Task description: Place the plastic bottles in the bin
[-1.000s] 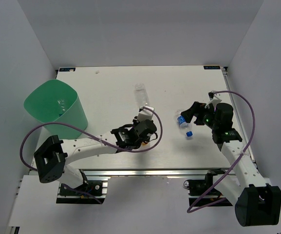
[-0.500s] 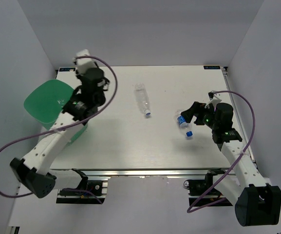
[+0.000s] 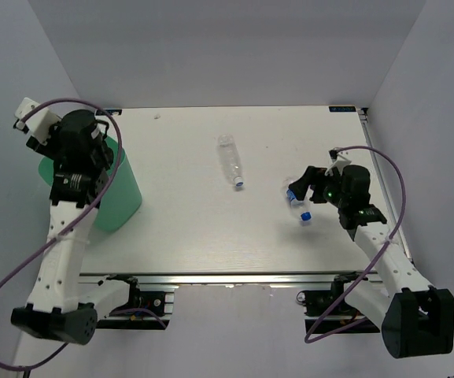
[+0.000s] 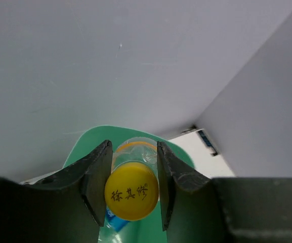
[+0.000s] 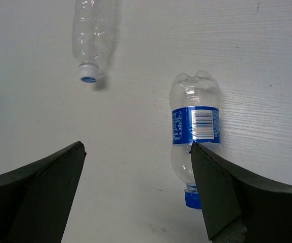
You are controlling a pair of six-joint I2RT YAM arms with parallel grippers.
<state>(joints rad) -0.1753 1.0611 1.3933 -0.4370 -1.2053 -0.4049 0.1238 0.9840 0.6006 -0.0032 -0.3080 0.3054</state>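
Our left arm stands tall at the table's [image 3: 179,228] left edge, its gripper about level over the bin [image 3: 124,197]. The left gripper [image 4: 133,147] pinches the yellow-capped bottle [image 4: 131,190], cap toward the wrist, long axis running along the fingers to the bin's mouth. Half a second ago this arm stood further right; it has swung left. Our right arm has barely shifted, and the right gripper [image 5: 136,147] is spread wide over the blue-labelled bottle [image 5: 195,136], which lies flat with its cap toward us.
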